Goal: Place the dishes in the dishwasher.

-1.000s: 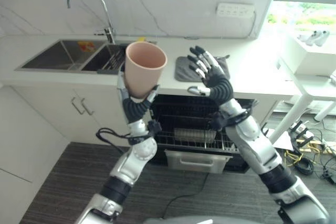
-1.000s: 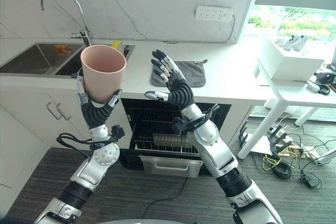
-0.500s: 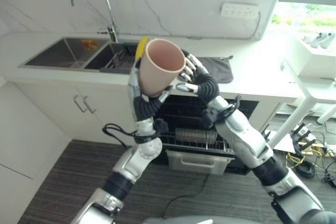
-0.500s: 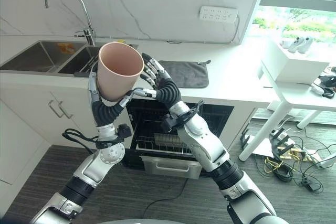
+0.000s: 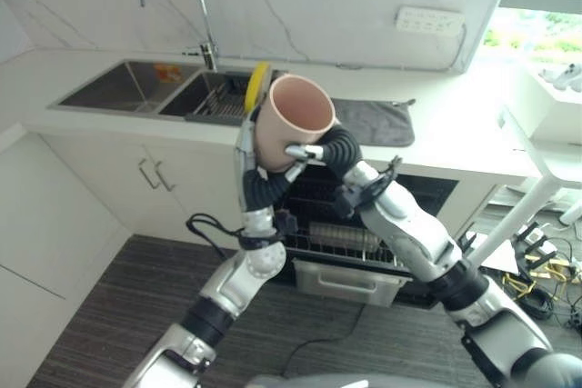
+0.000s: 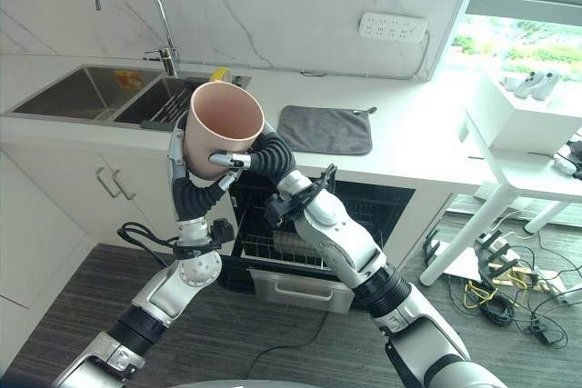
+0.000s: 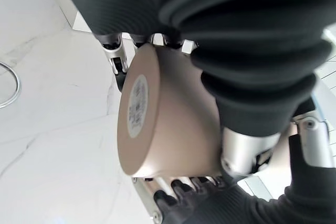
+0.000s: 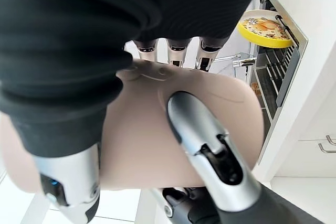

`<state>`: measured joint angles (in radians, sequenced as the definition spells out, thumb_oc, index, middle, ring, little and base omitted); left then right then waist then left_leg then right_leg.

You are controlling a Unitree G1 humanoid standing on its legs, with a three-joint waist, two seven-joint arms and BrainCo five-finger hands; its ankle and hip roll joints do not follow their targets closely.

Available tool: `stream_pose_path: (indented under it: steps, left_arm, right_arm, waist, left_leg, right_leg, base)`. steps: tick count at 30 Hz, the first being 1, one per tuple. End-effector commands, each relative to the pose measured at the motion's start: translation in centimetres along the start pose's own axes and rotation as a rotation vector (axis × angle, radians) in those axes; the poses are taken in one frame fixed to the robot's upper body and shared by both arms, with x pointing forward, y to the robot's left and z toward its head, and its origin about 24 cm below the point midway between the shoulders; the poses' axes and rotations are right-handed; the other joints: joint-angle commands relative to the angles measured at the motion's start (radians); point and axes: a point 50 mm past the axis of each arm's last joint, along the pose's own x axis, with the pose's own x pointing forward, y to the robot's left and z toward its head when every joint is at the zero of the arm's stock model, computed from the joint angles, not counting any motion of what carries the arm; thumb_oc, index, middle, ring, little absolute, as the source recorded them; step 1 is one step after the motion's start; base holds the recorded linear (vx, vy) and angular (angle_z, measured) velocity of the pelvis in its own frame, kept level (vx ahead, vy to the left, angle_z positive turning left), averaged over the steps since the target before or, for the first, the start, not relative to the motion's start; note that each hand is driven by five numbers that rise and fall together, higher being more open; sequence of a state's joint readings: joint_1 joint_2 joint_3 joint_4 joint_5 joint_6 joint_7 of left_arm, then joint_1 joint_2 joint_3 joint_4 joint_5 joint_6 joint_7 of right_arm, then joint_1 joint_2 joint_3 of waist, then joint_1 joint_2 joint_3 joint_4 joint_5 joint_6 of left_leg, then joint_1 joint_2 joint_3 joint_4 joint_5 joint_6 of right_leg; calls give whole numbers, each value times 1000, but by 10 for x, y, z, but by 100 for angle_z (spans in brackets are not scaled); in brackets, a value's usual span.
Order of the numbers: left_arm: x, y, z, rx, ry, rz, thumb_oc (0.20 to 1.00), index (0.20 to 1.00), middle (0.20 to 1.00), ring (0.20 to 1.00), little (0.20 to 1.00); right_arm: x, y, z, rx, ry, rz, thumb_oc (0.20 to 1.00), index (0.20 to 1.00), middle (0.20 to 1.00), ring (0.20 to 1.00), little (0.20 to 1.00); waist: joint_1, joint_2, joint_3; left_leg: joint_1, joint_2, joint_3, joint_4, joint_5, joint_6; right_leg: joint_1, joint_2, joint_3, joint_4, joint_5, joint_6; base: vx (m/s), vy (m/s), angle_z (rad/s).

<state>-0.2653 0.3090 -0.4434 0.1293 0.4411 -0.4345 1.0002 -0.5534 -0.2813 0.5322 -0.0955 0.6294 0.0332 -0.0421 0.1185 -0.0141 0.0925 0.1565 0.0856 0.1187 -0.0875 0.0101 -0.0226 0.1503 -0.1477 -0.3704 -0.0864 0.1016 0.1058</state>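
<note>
The left hand's fingers [image 7: 116, 62] curl round the lower part of a pink cup [image 6: 221, 129], the thumb on one side of its wall and the rest on the other, so the cup is gripped from beneath with its mouth up and tilted a little. The right hand's open fingers [image 8: 202, 55] reach round the same cup from the opposite side, and its thumb [image 8: 202, 142] lies across the cup's wall. Only the left hand [image 5: 257, 184] thus clasps the cup, raised in the air in front of the worktop's front edge.

Below and behind the hands the dishwasher [image 6: 368, 208] stands open under the worktop [image 6: 414, 147], its wire rack [image 6: 264, 247] drawn out with no dishes visible on it. On the worktop, just past the cup, a grey mat [image 6: 326, 129] lies flat toward the back wall. Toward the worktop's left end is a double sink [image 6: 86, 102] with a curved tap [image 6: 136, 2] behind it. A rack sits in the nearer basin with a yellow plate [image 8: 264, 28] standing on edge in it.
</note>
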Motion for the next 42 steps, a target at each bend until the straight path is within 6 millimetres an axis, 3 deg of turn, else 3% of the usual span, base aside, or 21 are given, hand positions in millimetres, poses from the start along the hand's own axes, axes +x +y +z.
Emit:
stream_pose_path:
  steps: [1, 22, 23, 24, 25, 33, 34, 35, 36, 37, 38, 39, 40, 41, 42]
  left_arm:
    - [18, -15, 14, -77, -105, -43, 200, 200, 200, 200, 200]
    - [5, -27, 22, -128, -113, -150, 200, 200, 200, 200, 200]
    - [5, -28, 22, -130, -118, -152, 200, 200, 200, 200, 200]
    - [5, -28, 23, -131, -123, -154, 200, 200, 200, 200, 200]
    - [5, -29, 24, -131, -126, -155, 200, 200, 200, 200, 200]
    - [8, -31, 26, -108, -148, -157, 200, 200, 200, 200, 200]
    - [8, -31, 27, -99, -156, -160, 244, 244, 244, 244, 244]
    - [8, -32, 27, -92, -162, -161, 479, 479, 479, 479, 479]
    - [8, -32, 27, -88, -165, -163, 595, 595, 595, 595, 595]
    - [8, -33, 27, -84, -163, -167, 354, 354, 354, 354, 354]
    - [8, -32, 26, -76, -160, -171, 297, 297, 297, 297, 297]
    - [8, -32, 25, -75, -155, -170, 442, 442, 442, 442, 442]
    - [8, -31, 25, -71, -156, -168, 812, 812, 812, 812, 812]
    - [8, -31, 23, -73, -147, -171, 1000, 1000, 1000, 1000, 1000]
    - [8, -31, 22, -73, -139, -174, 1000, 1000, 1000, 1000, 1000]
  right_arm:
    - [25, 13, 45, -25, -194, 54, 1000, 1000, 1000, 1000, 1000]
    - [34, 23, 52, -43, -224, 78, 1000, 1000, 1000, 1000, 1000]
    - [35, 24, 54, -51, -231, 78, 555, 555, 555, 555, 555]
    - [35, 24, 55, -61, -238, 78, 416, 416, 416, 416, 416]
    - [35, 25, 56, -67, -246, 78, 200, 200, 200, 200, 200]
    - [37, 27, 60, -56, -275, 68, 200, 200, 200, 200, 200]
    - [37, 28, 61, -55, -283, 67, 200, 200, 200, 200, 200]
    - [37, 28, 61, -54, -285, 65, 200, 200, 200, 200, 200]
    - [37, 28, 61, -48, -287, 62, 200, 200, 200, 200, 200]
    - [37, 28, 61, -32, -284, 58, 200, 200, 200, 200, 200]
    - [37, 27, 60, -21, -283, 54, 200, 200, 200, 200, 200]
    - [37, 28, 60, -14, -282, 49, 200, 200, 200, 200, 200]
    - [37, 28, 59, -1, -282, 46, 200, 200, 200, 200, 200]
    - [37, 27, 60, 12, -288, 37, 200, 200, 200, 200, 200]
    - [37, 27, 60, 22, -297, 23, 200, 200, 200, 200, 200]
  waist:
    - [25, -33, 13]
    - [47, -37, 29]
    - [48, -37, 30]
    - [49, -38, 30]
    - [49, -38, 30]
    - [50, -35, 29]
    - [50, -35, 29]
    - [51, -34, 29]
    - [51, -33, 30]
    - [51, -33, 30]
    - [52, -32, 30]
    - [52, -31, 30]
    - [52, -30, 30]
    - [53, -29, 30]
    - [53, -28, 30]
  left_leg:
    - [-1, -7, 26, 74, -120, -52]
    - [-13, -19, 19, 103, -136, -41]
    - [-13, -19, 19, 102, -137, -41]
    - [-13, -20, 19, 103, -137, -40]
    - [-13, -20, 18, 102, -137, -40]
    - [-11, -23, 14, 102, -137, -38]
    - [-12, -23, 12, 102, -137, -37]
    - [-12, -23, 12, 103, -137, -37]
    - [-12, -23, 12, 103, -137, -37]
    - [-12, -23, 12, 103, -138, -37]
    - [-12, -23, 11, 103, -137, -37]
    - [-12, -24, 11, 103, -137, -37]
    - [-13, -24, 11, 103, -137, -36]
    - [-12, -24, 11, 102, -136, -36]
    - [-12, -23, 11, 102, -135, -36]
  right_leg:
    - [34, -51, 58, 80, -162, 53]
    - [31, -55, 51, 87, -162, 48]
    - [32, -55, 51, 87, -162, 48]
    - [32, -55, 50, 86, -162, 48]
    - [32, -56, 49, 87, -162, 48]
    - [31, -55, 50, 92, -165, 47]
    - [31, -55, 50, 93, -165, 47]
    - [31, -55, 49, 93, -165, 47]
    - [31, -56, 49, 94, -166, 47]
    - [32, -56, 49, 93, -166, 47]
    - [32, -55, 49, 93, -167, 47]
    - [32, -55, 49, 95, -167, 47]
    - [32, -55, 49, 94, -168, 46]
    - [33, -55, 49, 94, -168, 45]
    - [33, -55, 48, 94, -167, 45]
  base:
    - [0, 0, 0]
    - [2, 0, 0]
    - [-2, -4, 3]
    - [0, -8, 7]
    - [6, -13, 9]
    - [5, -4, 3]
    - [0, 0, 0]
    - [0, 0, 0]
    - [0, 0, 0]
    - [0, 0, 0]
    - [0, 0, 0]
    - [0, 0, 0]
    - [0, 0, 0]
    - [0, 0, 0]
    - [0, 0, 0]
